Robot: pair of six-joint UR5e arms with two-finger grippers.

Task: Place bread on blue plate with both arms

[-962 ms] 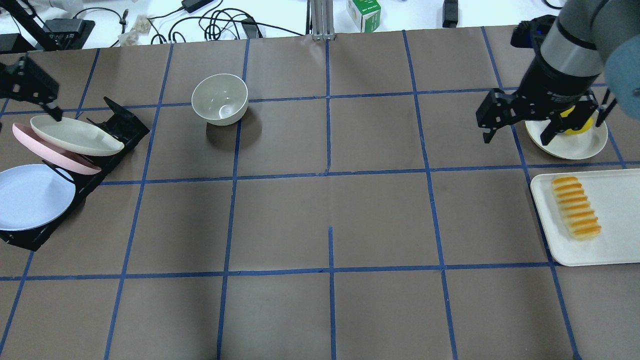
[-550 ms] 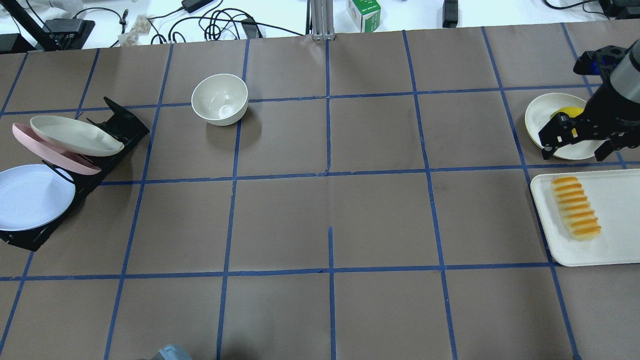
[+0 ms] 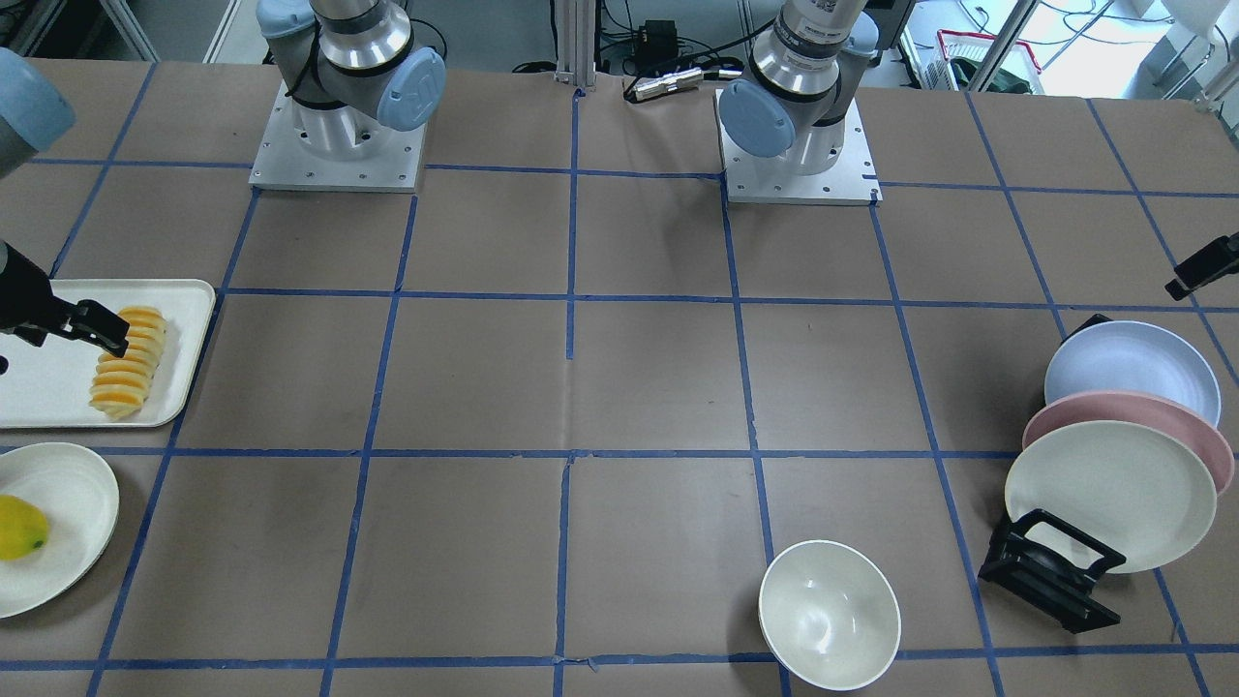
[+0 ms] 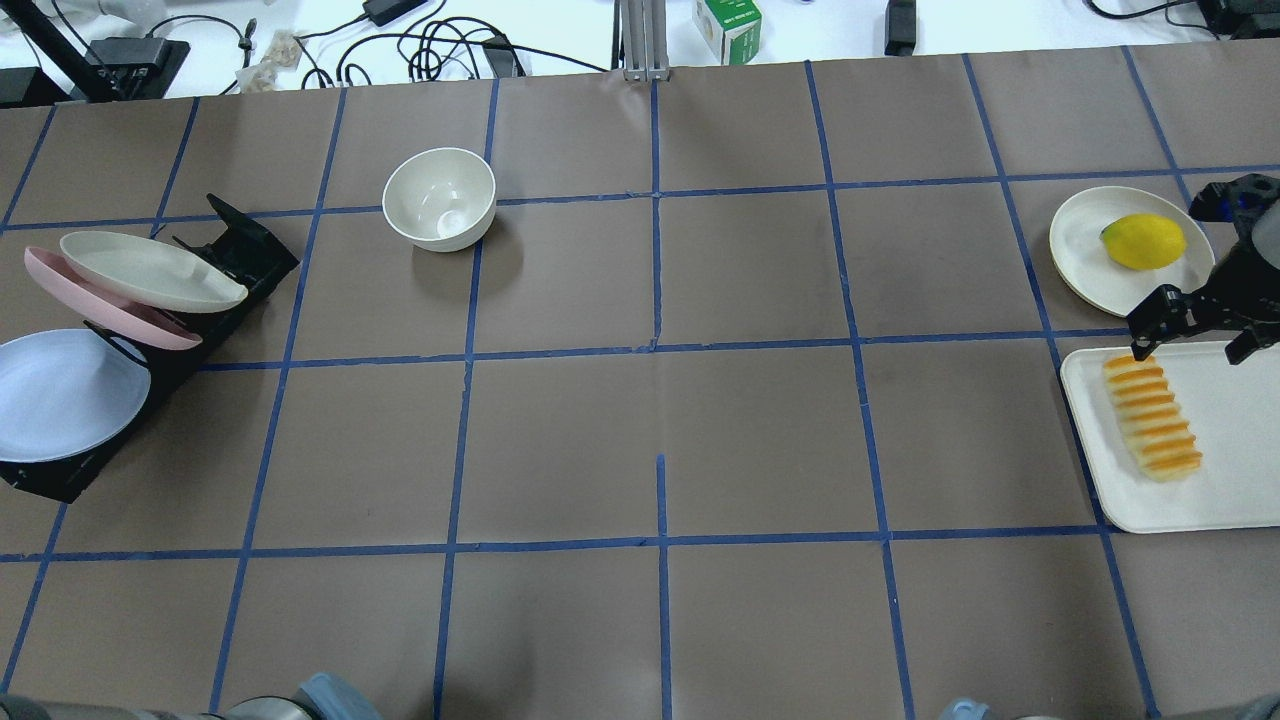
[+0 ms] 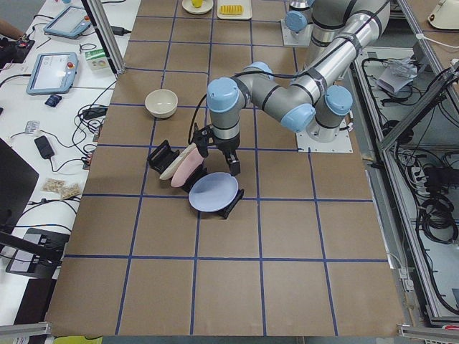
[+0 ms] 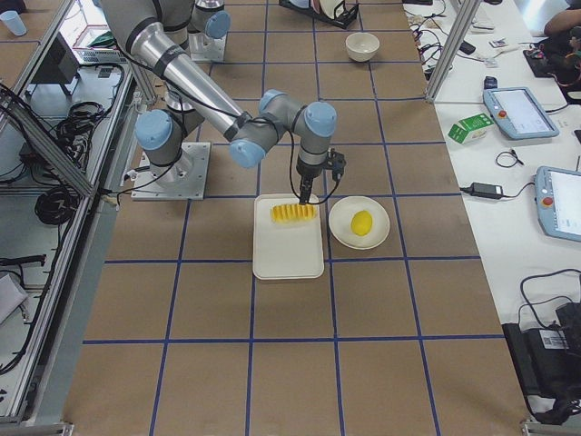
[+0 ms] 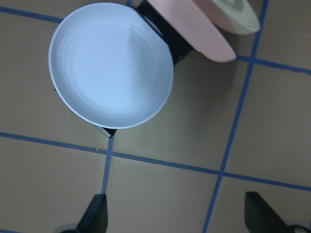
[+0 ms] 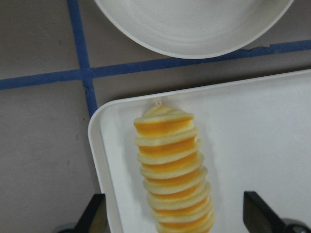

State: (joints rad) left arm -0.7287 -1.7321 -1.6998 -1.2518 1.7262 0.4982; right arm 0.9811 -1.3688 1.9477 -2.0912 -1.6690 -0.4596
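The bread [image 4: 1152,417] lies on a white tray [image 4: 1235,490] at the table's right edge; it also shows in the front view [image 3: 126,363] and the right wrist view [image 8: 172,167]. My right gripper [image 4: 1195,338] is open and hovers over the loaf's far end, its fingers [image 8: 97,216] either side of the loaf. The blue plate [image 4: 60,395] leans in a black rack [image 4: 235,250] at the far left. My left gripper [image 7: 176,216] is open and empty above it, with the plate [image 7: 112,65] below; it is out of the overhead view.
A pink plate [image 4: 100,300] and a cream plate [image 4: 150,270] lean in the same rack. A cream bowl [image 4: 440,198] stands at the back left of centre. A yellow fruit [image 4: 1143,241] lies on a cream plate [image 4: 1085,250] behind the tray.
My right gripper has moved from over the fruit plate toward the tray and now hangs over the bread's far end. My left gripper has left the overhead view at the left.
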